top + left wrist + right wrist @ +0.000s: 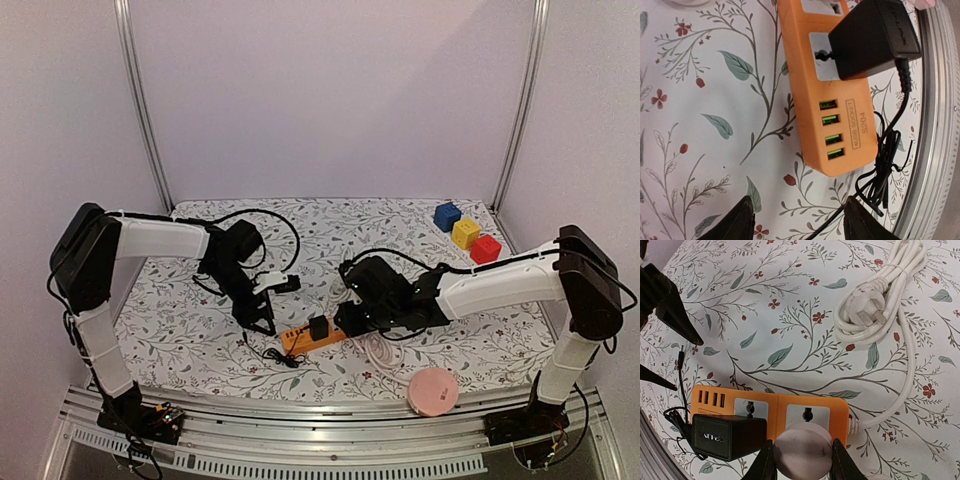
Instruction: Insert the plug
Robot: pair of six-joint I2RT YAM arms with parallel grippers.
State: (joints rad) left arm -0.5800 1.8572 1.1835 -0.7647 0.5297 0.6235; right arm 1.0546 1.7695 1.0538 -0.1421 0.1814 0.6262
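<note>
The black plug (875,37) sits on top of the orange power strip (835,115). It covers most of the socket next to the 4 green USB holes. The left gripper (797,225) hangs over the end of the strip with the USB holes. Its 2 fingers (727,220) are partly open and hold nothing. The strip's end is just past the fingertips, not between them. The plug is farther along the strip, well away from these fingers.

The plug is a black box with round corners. A thin black cord (885,165) comes out of it and lies in a messy bunch beside the strip.

The right gripper (802,462) is at the strip's near edge, by the 2nd socket. Its 2 fingers are partly closed on a round pale thing (802,447) and look to pinch it. I cannot tell what that thing is. The plug is just to one side of these fingers, not touching them.
</note>
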